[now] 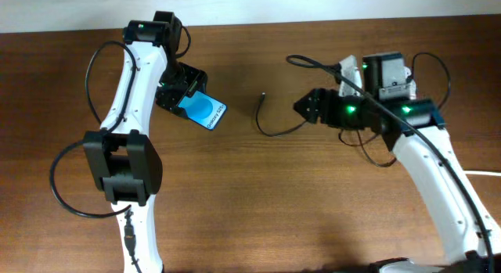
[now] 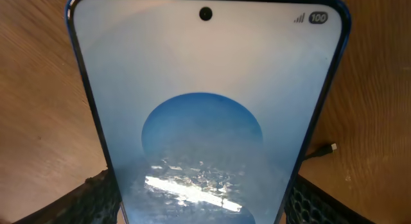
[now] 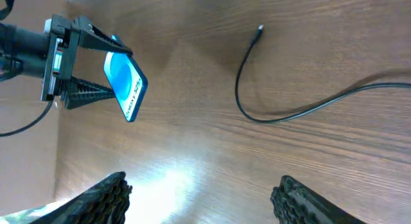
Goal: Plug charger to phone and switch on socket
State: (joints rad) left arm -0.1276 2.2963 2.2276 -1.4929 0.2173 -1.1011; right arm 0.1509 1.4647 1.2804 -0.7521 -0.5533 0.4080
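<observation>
**Phone is up, charger is not yet picked**

The left pincer point(image 1: 182, 95) is clenched on the upper part of the phone point(image 1: 208, 111) and holds it above the worktop point(image 1: 258, 218), tilted, with the blue screen up. The free end of the phone points toward the right arm.

The charger point(image 3: 237, 86) lies loose on the worktop in a curve. Its plug tip point(image 3: 260, 29) rests flat between the two arms, apart from the phone. The right pincer point(image 1: 304, 107) is released: in the right wrist view its fingers are spread and nothing is between them. It hovers above the cable, not touching it.

I judge that the step in hand is the taking of the charger; the plugging has not begun. The next move calls for the right pincer to descend and close on the cable just behind the plug tip. It must then bring the tip in line with the port of the phone; the port itself I cannot see. The socket is not in view in any picture, so its switch comes later.
</observation>
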